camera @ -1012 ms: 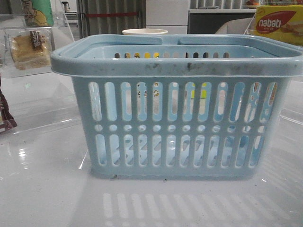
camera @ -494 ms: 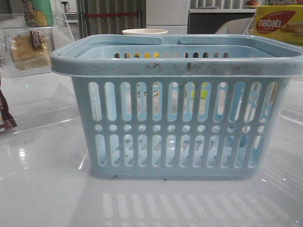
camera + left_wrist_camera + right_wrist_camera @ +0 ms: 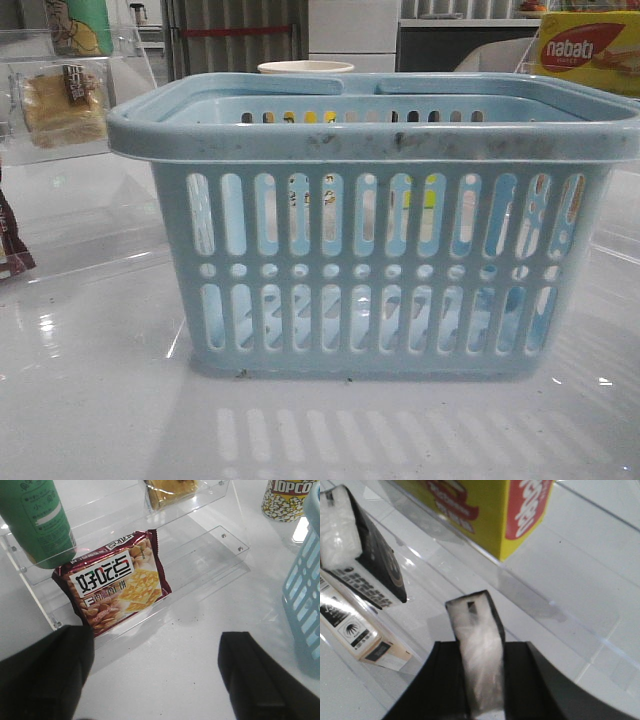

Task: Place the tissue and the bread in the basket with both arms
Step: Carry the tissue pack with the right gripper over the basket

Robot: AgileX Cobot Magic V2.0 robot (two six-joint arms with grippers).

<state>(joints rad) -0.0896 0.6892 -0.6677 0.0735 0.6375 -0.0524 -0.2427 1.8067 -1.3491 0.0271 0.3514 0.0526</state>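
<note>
Straight ahead in the front view, the large light blue slotted plastic basket point(image 3: 370, 225) fills the middle of the glossy white table point(image 3: 90, 400), its open top apparently free to take both items; no arm shows here. At about ten o'clock from it, the golden-brown bread in clear wrap with a dark label point(image 3: 62, 100) lies on a clear acrylic shelf point(image 3: 60, 150), well apart from the basket, and the yellow-and-red nabati box point(image 3: 588, 52) sits at about two o'clock. From the left wrist camera, the left gripper point(image 3: 150, 677) hangs with its two black fingers point(image 3: 47, 677) spread wide and nothing between them, above bare table just short of the shelf. A dark red cracker packet point(image 3: 116, 582) leans in the lower tier at roughly eleven o'clock of the jaws, a green bottle point(image 3: 37, 520) stands beside it, and the bread lies on the upper tier at twelve o'clock, so I judge this arm is posed for a reach onto the lower tier. From the right wrist camera, the right gripper point(image 3: 477, 680) is clamped on the small black tissue pack point(image 3: 476, 650), white tissue showing through its face, held clear of its shelf; another black pack point(image 3: 362, 555) rests at ten o'clock. Carrying it over the basket rim looks like the next need.
</note>
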